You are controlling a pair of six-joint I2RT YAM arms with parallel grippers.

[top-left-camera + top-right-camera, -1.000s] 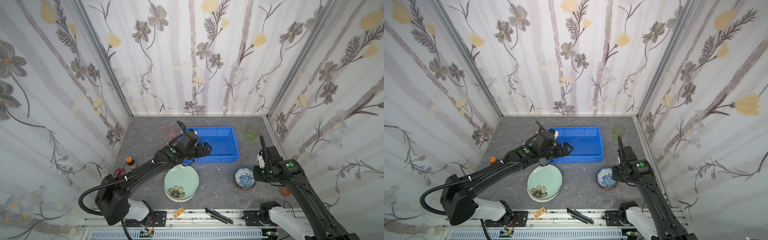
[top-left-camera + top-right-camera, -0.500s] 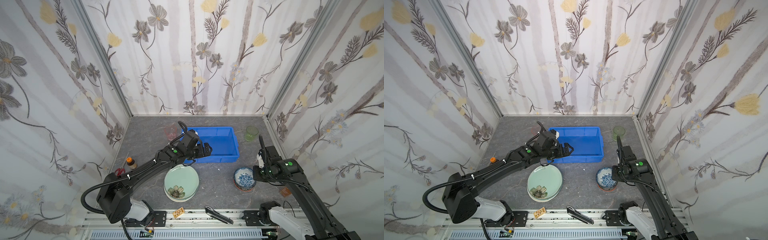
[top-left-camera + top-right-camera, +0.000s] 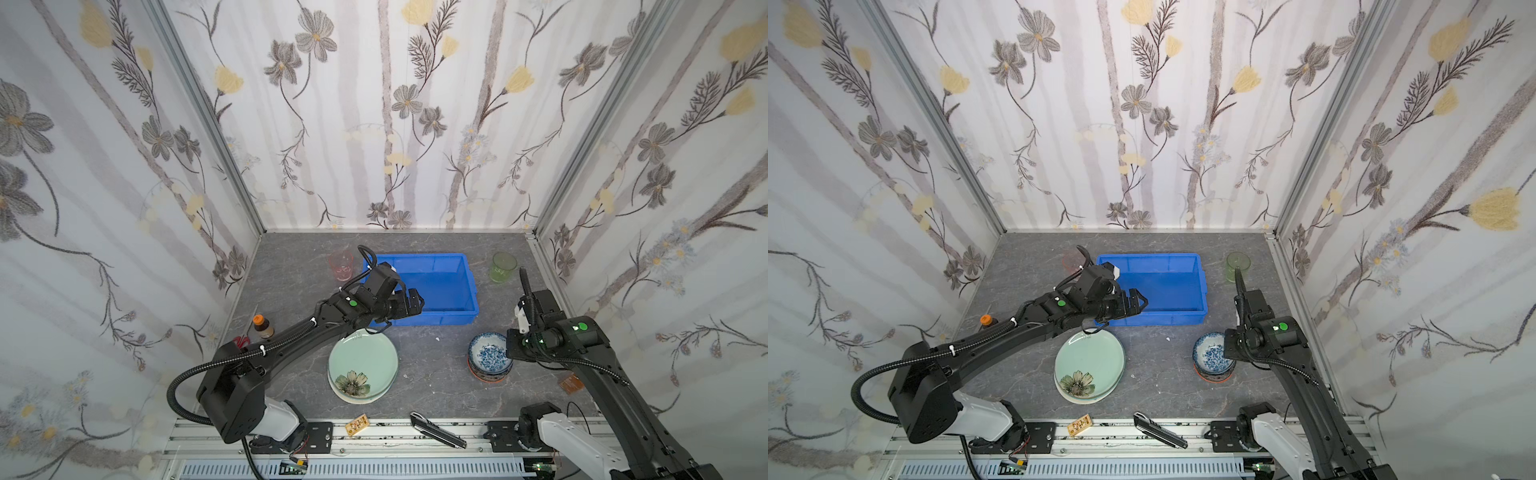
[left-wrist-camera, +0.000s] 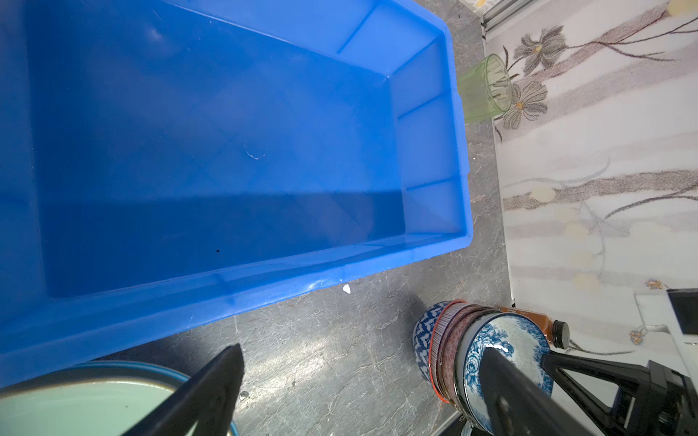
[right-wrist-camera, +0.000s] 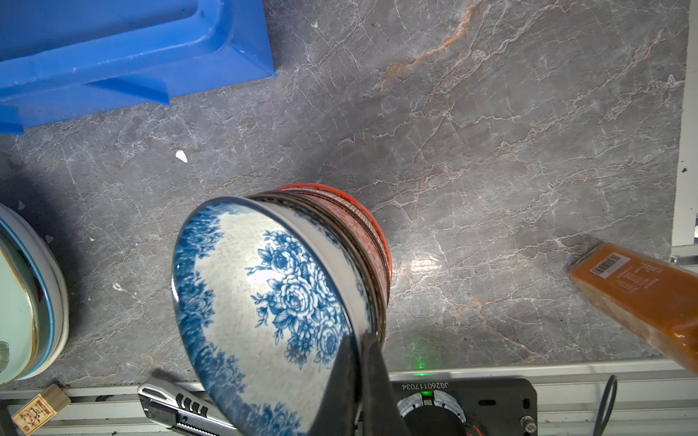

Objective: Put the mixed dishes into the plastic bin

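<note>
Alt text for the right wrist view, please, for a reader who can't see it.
The right gripper has its fingers shut on the rim of a blue-and-white bowl, the top of a stack of bowls on a grey table. A corner of the blue bin, a stack of plates and a brown bottle are nearby.

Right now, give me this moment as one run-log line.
right gripper: shut on blue-white bowl rim | left gripper: open, empty, over blue bin | bin: empty | plate stack, pink tumbler, green tumbler: on table
</note>
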